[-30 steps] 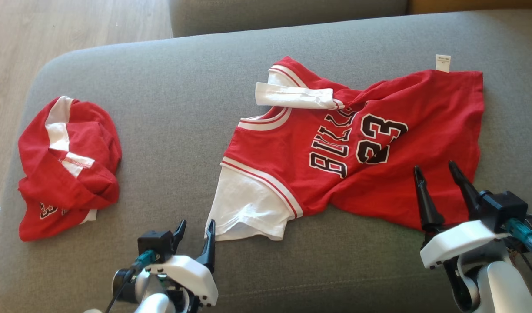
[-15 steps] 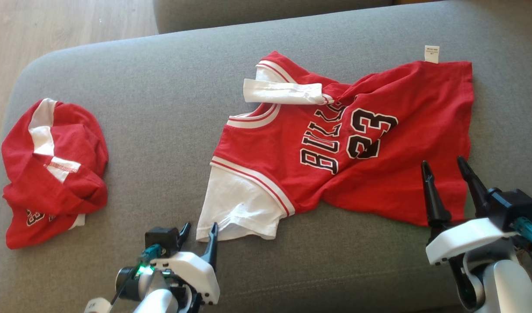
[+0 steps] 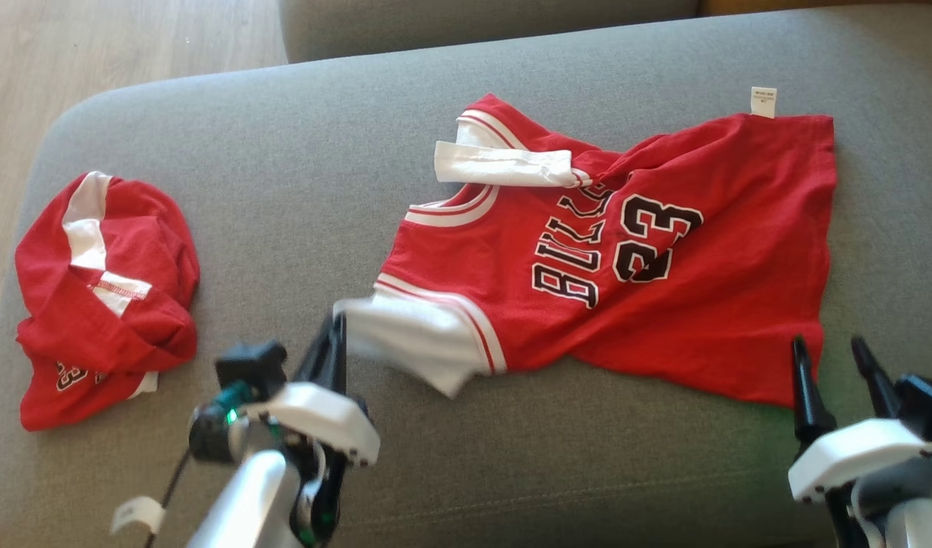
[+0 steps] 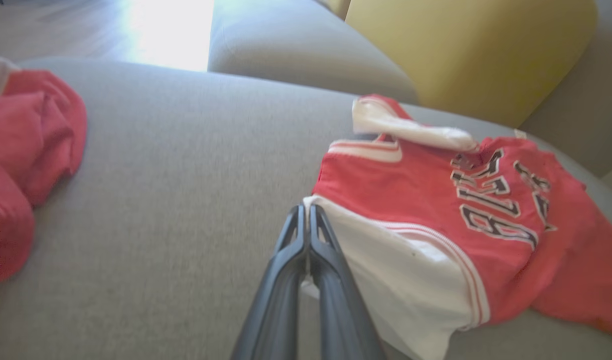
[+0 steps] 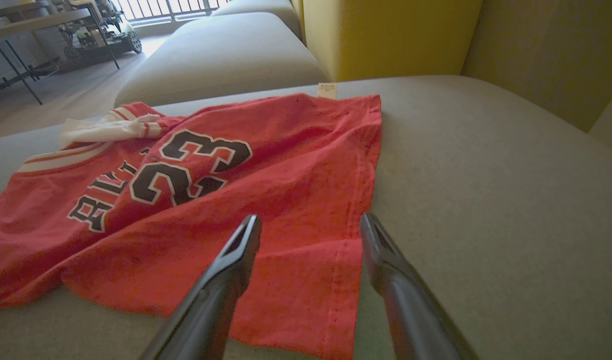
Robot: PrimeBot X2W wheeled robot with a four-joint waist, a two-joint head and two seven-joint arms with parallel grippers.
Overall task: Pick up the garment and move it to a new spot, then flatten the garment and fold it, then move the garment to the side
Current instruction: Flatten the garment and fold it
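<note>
Left wrist view puts the left gripper [image 4: 306, 211] with its two dark fingers pressed together, the tips pinching the outer edge of the near white sleeve [image 4: 386, 270] of the garment [image 4: 411, 195]. In the head view that sleeve is drawn up off the grey cushion [image 3: 283, 190] toward the closed tips, so the hold looks real. From that pinch the garment runs away to the robot's right. Collar and sleeves are at the left end and the hem [image 3: 816, 251] at the right end, so its long axis lies across the cushion from left to right, print side up and creased through the middle. The right gripper [image 3: 826, 348] stands at that far end, jaws apart and holding nothing. Its own wrist view shows the hem's side edge lying between its two fingers. Each arm thus has one end of the long axis, and the right arm is the nearer to the free hem. A smaller red piece [image 3: 100, 304] lies well apart at the cushion's left end. A one-armed lift would probably let the hem end drag.
</note>
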